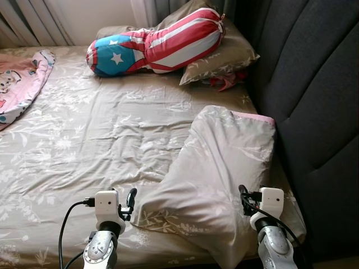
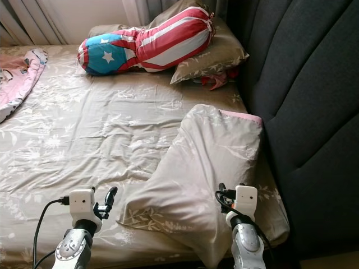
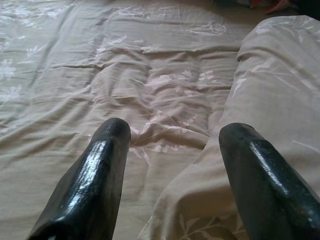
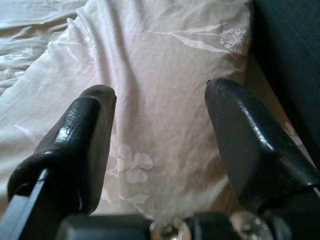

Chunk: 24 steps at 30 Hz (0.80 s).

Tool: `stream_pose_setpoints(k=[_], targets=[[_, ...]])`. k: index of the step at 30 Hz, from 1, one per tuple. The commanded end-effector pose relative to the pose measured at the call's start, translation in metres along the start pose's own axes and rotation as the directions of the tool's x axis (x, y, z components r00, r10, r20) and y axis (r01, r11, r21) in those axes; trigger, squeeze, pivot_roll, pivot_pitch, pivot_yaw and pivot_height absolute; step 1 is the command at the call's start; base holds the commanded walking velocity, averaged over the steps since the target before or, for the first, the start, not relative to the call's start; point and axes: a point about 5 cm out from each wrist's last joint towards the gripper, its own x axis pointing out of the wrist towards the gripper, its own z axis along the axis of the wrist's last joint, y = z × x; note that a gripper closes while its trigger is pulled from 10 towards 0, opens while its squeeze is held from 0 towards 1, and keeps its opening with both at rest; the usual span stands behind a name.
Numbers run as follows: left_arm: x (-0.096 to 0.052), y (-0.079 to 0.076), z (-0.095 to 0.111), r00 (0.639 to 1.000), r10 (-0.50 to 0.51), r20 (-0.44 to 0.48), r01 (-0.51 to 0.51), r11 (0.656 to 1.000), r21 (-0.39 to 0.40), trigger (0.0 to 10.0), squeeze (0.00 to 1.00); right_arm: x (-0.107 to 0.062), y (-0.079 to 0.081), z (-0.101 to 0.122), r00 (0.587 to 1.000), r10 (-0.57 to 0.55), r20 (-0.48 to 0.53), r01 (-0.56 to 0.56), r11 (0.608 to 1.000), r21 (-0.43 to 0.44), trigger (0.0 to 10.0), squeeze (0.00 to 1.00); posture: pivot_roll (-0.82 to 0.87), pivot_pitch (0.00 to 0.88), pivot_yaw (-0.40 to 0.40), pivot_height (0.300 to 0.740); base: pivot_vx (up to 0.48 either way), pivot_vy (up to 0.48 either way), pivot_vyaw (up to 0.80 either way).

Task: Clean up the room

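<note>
Clearly the near job is the beige floral pillow, which lies askew on the bed, slumped between the two arms with one long edge close along the dark padded headboard and its low corner hanging toward the robot. It looks soft, light and floppy, so I judge it will sag and fold if pinched at one spot; a hold on the bunched cloth at each lower corner seems safest, since the smooth cotton could slip from a shallow pinch. The left gripper hovers with its fingers spread apart, just over the pillow's left edge where it meets the wrinkled sheet. The right gripper hovers over the pillow's right side, fingers likewise parted and holding nothing. Farther up the bed a stars-and-stripes bolster rests on a second beige pillow, with something red tucked beneath it. A pink cartoon-print blanket lies at the far left edge. No brand, label or legible writing can be made out on anything
</note>
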Motion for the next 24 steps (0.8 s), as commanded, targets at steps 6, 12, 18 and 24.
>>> stream_pose_setpoints(k=[6,12,18,24], targets=[[-0.0028,-0.0007,-0.0027,1.0,-0.003,-0.022,0.003,1.0,-0.002,10.0,0.0,0.002,0.0065,0.0045,0.999,0.027,0.028,-0.028,0.999,0.023,10.0,0.0,-0.08,0.153,-0.016,0.685,0.0,0.0,0.0],[-0.0022,-0.0019,-0.0023,1.0,-0.011,-0.022,0.011,1.0,-0.009,10.0,0.0,0.0025,0.005,0.0036,1.0,0.024,0.013,-0.024,1.0,0.016,10.0,0.0,-0.08,0.154,-0.016,0.685,0.0,0.0,0.0],[-0.0016,-0.002,-0.0014,1.0,-0.008,-0.018,0.008,1.0,-0.017,10.0,0.0,0.0035,0.0058,-0.0023,0.998,0.03,-0.051,-0.03,1.0,0.007,10.0,0.0,-0.08,0.155,-0.017,0.685,0.0,0.0,0.0],[-0.001,-0.0027,-0.0006,1.0,-0.015,-0.016,0.015,1.0,-0.022,10.0,0.0,0.0022,0.0071,0.0026,0.999,0.036,0.011,-0.036,0.999,0.025,10.0,0.0,-0.08,0.153,-0.016,0.655,0.0,0.0,0.0]])
